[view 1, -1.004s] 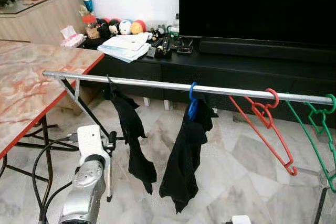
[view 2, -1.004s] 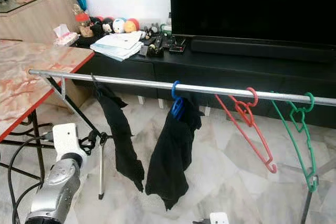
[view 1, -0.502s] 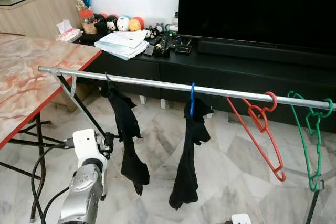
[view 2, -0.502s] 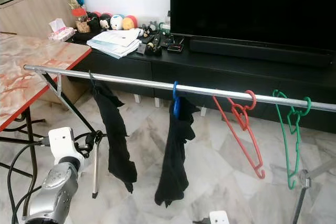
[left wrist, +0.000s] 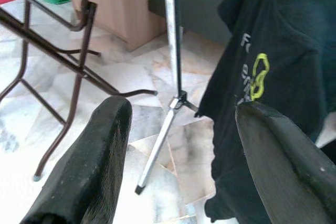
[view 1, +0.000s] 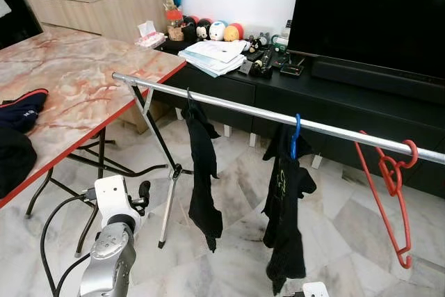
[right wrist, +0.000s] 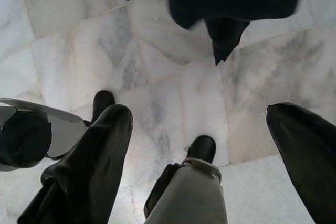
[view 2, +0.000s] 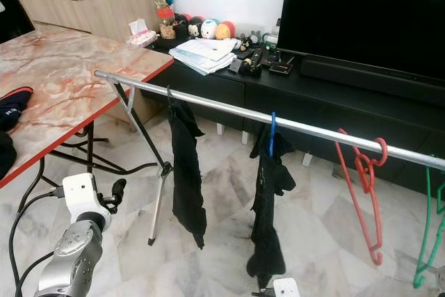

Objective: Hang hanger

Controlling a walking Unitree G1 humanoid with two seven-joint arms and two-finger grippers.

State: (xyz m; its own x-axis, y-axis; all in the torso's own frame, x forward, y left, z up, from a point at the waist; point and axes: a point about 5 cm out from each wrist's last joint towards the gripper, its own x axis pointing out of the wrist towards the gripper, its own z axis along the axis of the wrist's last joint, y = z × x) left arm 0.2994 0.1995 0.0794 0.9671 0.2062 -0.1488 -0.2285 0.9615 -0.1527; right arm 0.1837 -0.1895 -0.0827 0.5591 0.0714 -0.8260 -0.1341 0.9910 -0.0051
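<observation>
I'm seeing the left gripper (left wrist: 178,145) hanging open, empty, low beside the table (view 1: 76,81). Right gripper (right wrist: 205,145) is pointing floorward, fingers spread. Red hanger (view 1: 389,186) is hanging near the rail's (view 1: 229,106) right end.

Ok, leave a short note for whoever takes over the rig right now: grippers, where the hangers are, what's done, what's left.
Left gripper: open, empty, low beside the rail's leg.
Right gripper: open, empty, pointing at the marble floor.
Rail: two black garments hang on it, one on a black hook, one on a blue hanger; a bare red hanger and a green hanger hang further right.
Done: four hangers on the rail.
Left: no hanger in hand; more dark clothes lie on the table.
</observation>
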